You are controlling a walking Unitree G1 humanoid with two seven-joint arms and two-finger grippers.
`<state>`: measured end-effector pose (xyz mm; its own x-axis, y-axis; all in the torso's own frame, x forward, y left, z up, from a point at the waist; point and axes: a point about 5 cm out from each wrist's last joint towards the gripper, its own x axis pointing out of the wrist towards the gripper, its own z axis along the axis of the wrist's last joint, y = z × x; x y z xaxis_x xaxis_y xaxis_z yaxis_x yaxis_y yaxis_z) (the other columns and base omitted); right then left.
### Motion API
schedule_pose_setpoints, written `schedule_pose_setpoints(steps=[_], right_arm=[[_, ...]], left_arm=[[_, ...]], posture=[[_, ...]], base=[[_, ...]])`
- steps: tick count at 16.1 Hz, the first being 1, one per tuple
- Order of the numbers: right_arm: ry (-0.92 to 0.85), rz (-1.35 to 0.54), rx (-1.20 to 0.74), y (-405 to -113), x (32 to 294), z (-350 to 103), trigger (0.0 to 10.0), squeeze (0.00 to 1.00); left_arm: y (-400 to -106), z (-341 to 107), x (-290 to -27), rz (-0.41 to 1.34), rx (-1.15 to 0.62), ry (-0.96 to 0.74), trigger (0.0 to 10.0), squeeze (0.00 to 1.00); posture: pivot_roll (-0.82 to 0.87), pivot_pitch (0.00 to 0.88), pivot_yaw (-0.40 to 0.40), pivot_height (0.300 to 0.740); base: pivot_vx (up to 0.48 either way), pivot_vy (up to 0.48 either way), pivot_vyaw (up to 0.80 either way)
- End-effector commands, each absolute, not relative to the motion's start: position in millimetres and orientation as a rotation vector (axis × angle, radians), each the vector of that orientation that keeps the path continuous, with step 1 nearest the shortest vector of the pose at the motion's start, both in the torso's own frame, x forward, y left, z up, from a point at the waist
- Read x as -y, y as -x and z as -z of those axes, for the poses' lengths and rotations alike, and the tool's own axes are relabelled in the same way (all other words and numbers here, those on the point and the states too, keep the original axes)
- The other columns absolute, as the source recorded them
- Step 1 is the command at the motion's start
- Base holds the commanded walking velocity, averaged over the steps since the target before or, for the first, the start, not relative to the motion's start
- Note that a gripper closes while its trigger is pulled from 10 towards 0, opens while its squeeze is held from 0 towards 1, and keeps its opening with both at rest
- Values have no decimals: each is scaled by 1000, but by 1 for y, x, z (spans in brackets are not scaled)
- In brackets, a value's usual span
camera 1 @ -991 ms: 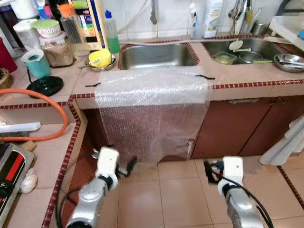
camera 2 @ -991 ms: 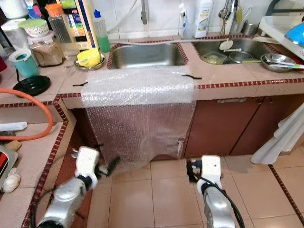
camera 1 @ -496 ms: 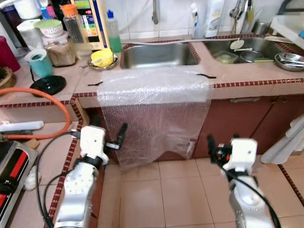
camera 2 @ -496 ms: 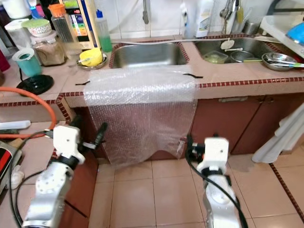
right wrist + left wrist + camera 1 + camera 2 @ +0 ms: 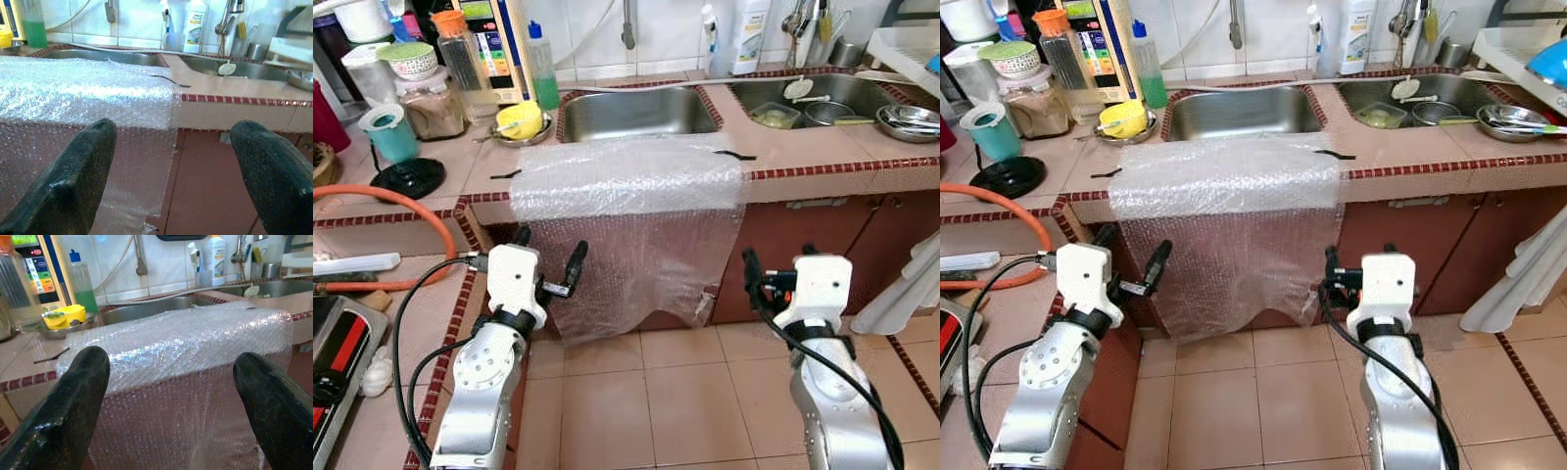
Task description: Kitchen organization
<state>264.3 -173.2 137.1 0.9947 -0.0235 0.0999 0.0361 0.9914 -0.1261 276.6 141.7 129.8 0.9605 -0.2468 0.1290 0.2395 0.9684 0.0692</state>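
A sheet of bubble wrap (image 5: 626,181) lies over the tiled counter edge in front of the left sink (image 5: 636,116) and hangs down over the cabinet front. Black strips (image 5: 734,155) sit at its two top corners. My left gripper (image 5: 548,253) is raised in front of the hanging sheet's left side, open, holding nothing. My right gripper (image 5: 777,264) is level with it just right of the sheet's lower right corner, also open and empty. In the left wrist view the bubble wrap (image 5: 176,342) lies ahead between the wide-spread fingers (image 5: 73,396). The right wrist view faces the sheet's right edge (image 5: 146,93).
The right sink (image 5: 822,93) holds bowls and dishes. A yellow item in a metal bowl (image 5: 519,119), a green soap bottle (image 5: 542,69), jars, a teal cup (image 5: 389,132) and a black lid (image 5: 406,178) crowd the left counter. An orange hose (image 5: 382,196) loops there. A white cloth (image 5: 911,294) hangs at right.
Both arms have risen from lower down to the height of the cabinet front, closer to the bubble wrap. Both grippers stay open. The camera shifted slightly.
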Motion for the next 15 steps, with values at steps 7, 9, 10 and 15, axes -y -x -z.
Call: schedule_pose_setpoints(steps=[7,9,10,15], right_arm=[[164,36,136,-268,171,-156,10000,0],[184,36,135,-269,171,-156,10000,0],[183,37,133,-270,171,-156,10000,0],[181,33,125,-269,169,-156,10000,0]], left_arm=[[-283,-143,-144,210,141,-31,10000,0],[-285,-143,-144,210,137,-35,10000,0],[-285,-142,-144,210,136,-36,10000,0],[-285,-141,-142,207,123,-28,10000,0]], posture=[[-51,0,106,740],[-51,0,107,740],[-51,0,107,740],[-49,0,108,740]], base=[[0,0,0],[0,0,0],[0,0,0],[0,-307,0]])
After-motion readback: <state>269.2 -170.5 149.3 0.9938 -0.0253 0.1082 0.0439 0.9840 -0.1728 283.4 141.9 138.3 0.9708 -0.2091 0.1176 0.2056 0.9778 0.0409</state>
